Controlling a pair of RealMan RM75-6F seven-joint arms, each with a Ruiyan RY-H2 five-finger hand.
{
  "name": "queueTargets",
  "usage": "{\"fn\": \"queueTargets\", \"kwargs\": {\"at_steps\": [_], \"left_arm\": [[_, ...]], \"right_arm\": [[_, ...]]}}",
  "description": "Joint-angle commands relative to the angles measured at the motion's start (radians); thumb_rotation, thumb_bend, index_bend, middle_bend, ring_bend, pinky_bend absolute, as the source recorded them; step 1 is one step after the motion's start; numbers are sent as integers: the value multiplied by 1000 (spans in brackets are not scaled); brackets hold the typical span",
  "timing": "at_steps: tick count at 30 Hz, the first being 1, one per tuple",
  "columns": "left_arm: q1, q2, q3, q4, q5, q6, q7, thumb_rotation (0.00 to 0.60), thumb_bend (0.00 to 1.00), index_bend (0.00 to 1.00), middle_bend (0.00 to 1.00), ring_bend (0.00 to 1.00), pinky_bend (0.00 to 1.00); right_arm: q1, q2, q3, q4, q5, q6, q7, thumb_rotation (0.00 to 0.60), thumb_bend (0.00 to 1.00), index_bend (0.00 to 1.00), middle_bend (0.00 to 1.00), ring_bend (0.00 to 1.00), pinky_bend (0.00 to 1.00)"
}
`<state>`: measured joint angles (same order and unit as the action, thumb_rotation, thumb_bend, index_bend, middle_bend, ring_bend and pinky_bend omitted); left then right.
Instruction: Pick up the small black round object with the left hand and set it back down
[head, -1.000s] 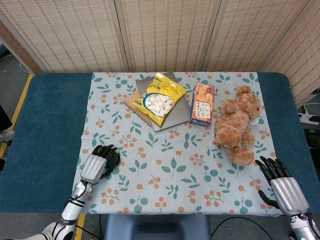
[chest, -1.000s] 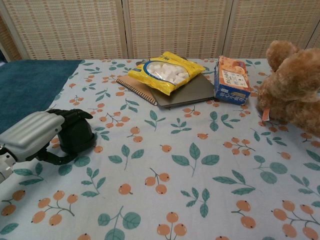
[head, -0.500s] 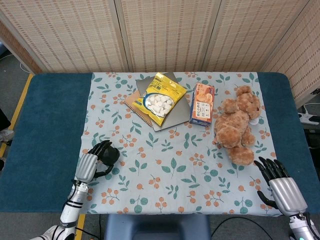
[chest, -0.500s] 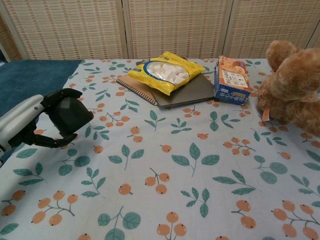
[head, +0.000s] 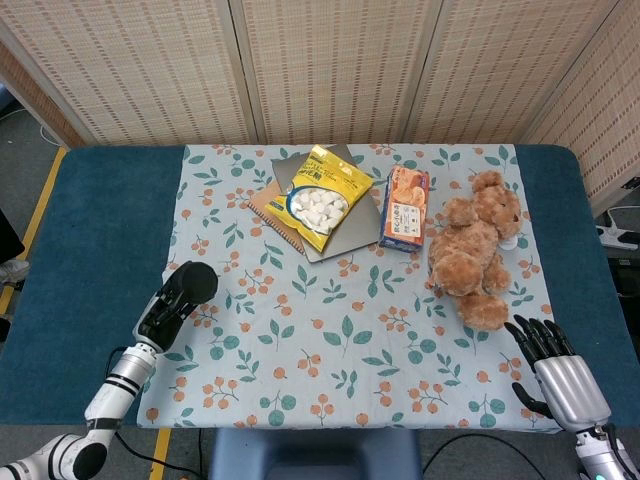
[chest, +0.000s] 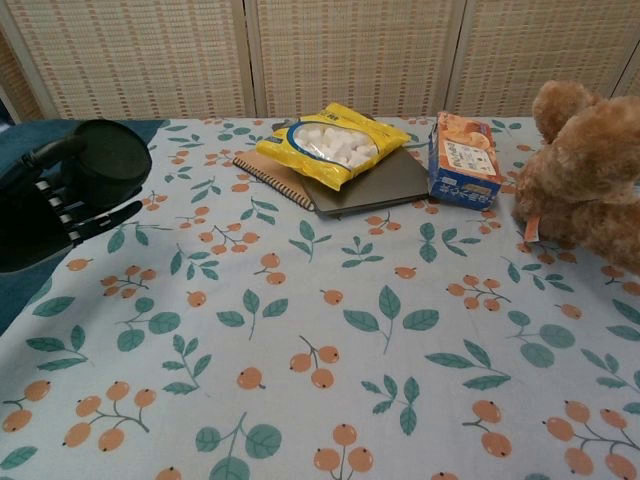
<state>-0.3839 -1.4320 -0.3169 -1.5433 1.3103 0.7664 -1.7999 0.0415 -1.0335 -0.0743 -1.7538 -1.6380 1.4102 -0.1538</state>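
Snack bag (head: 321, 197) on notebook (head: 270, 211); box (head: 405, 208), just clear of teddy (head: 476, 248), right.

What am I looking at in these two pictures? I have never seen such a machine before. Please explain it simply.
This is a robot with two arms, each ending in a mechanical hand, working at a table. One picture looks down from its head, the other looks forward from its chest.

The left hand holds a small black round object, lifted off the cloth; the chest view shows it raised. The right hand hovers over the table's near right corner, fingers apart, holding nothing.

On the flowered cloth lie a yellow snack bag on top of a notebook and a grey pad, an orange box, and a teddy bear.
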Motion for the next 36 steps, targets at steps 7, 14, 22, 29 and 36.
{"fn": "queueTargets", "kwargs": {"at_steps": [7,14,22,29,36], "left_arm": [[32,63,-77,-11,134,-85,-404,600,657,298,285,220,311],[18,-28,23,154,278,128,272,600,633,305,290,224,323],[23,-268,93,557,397,433,1610,600,630,320,306,241,332],[-10,-421,83,877,394,577,2130,600,601,290,277,217,299],[-20,-453,113,923,371,641,2109,600,593,275,264,204,235]], "right_arm": [[-1,8,-5,2,-12,6,16,600,224,0,0,0,0],[-3,11,-7,2,-18,12,24,600,224,0,0,0,0],[-3,9,-10,0,-19,6,15,600,224,0,0,0,0],[-3,14,-16,-4,-29,7,16,600,224,0,0,0,0],[0,14,-18,-3,-33,2,17,600,224,0,0,0,0]]}}
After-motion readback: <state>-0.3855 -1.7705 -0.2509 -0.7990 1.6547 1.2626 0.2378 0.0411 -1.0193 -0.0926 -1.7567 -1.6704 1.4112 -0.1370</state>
